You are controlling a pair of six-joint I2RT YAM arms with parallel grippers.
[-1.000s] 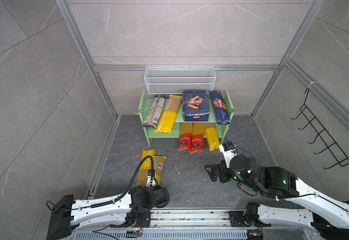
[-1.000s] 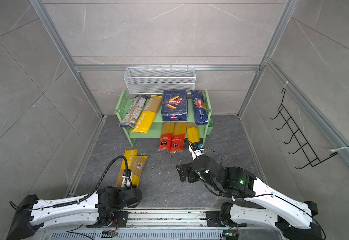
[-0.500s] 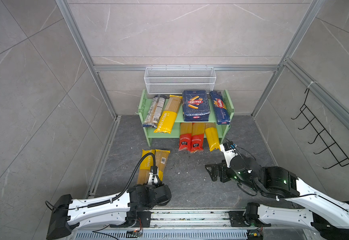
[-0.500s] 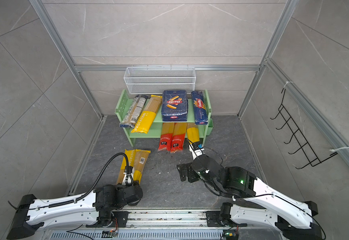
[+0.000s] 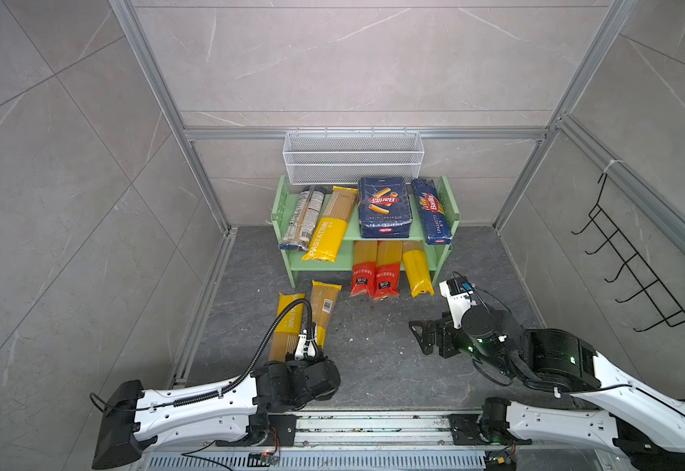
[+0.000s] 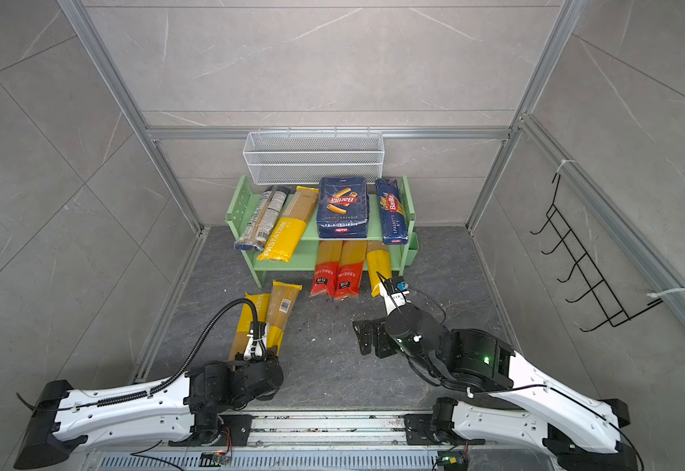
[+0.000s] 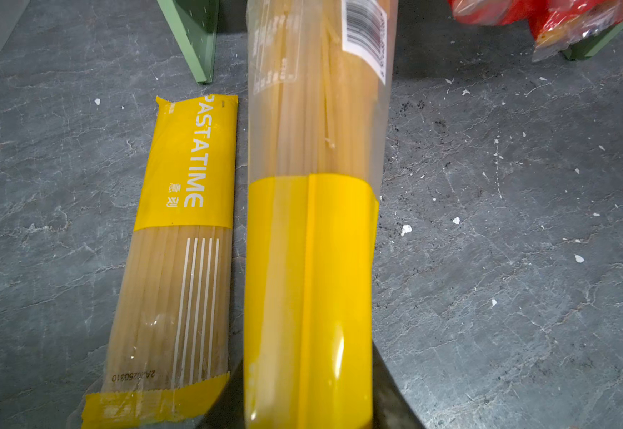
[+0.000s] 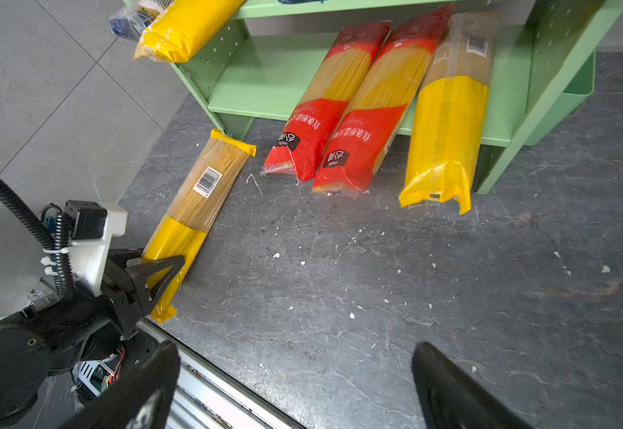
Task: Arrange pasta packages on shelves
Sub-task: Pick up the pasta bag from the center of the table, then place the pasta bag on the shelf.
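The left pincer (image 8: 169,262) is closed on the yellow end of a long clear-and-yellow spaghetti bag with a white barcode label (image 8: 200,193). One black finger (image 8: 161,269) lies across the yellow film. The bag's far end points at the front left foot of the light green two-tier rack with peg-hole side panels (image 5: 450,204). Whether that far end touches the dark grey marbled desk (image 5: 373,350) cannot be told.

A second long bag, clear with a yellow PASTATIME band (image 7: 184,223), lies flat on the desk just beside the gripped bag, on its left.

The right pincer (image 8: 294,347) is wide open and holds nothing. It hovers over bare desk, well apart from every package.

Upper board, left to right:
- clear brownish-labelled bag (image 5: 303,216)
- yellow PASTATIME bag (image 5: 328,230), tilted, overhanging the front edge
- wide dark blue Barilla pack (image 5: 383,206)
- narrow dark blue Barilla spaghetti pack (image 5: 432,212)

Lower board: two red-and-yellow spaghetti bags (image 5: 375,269) side by side, touching, and one yellow-ended bag (image 5: 416,269) to their right. All three project past the front edge, with their ends in the air above the desk.
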